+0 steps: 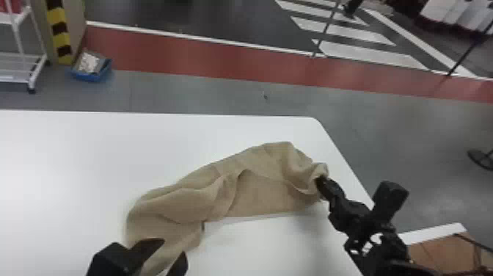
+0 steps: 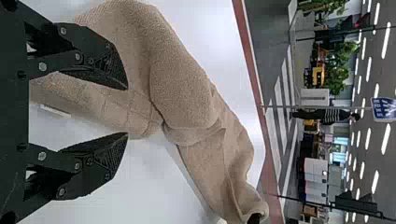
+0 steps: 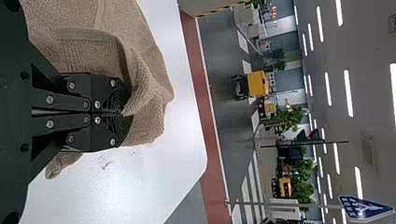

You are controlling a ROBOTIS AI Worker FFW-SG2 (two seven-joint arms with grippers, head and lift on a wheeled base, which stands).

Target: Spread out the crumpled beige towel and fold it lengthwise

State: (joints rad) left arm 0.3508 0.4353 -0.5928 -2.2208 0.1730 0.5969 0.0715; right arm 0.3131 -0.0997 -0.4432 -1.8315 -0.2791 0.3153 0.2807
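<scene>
While the right gripper (image 3: 120, 113) pinches the towel (image 1: 264, 191) at four o'clock in the head view, the left gripper (image 2: 127, 111) hangs at seven o'clock, fingers wide and empty, by the towel's near end. Spreading seems the step in hand: best to take just an edge with the left, low and shallow, then draw the two ends apart gently until the creases ease, keeping the right pinch firm. A deep bite could trap several layers. The towel lies rumpled in a slanting band from seven towards four o'clock on a smooth white table (image 1: 73, 154). Beyond, a blue bin (image 1: 91, 76) sits at ten o'clock, white floor stripes (image 1: 370, 53) at one.
</scene>
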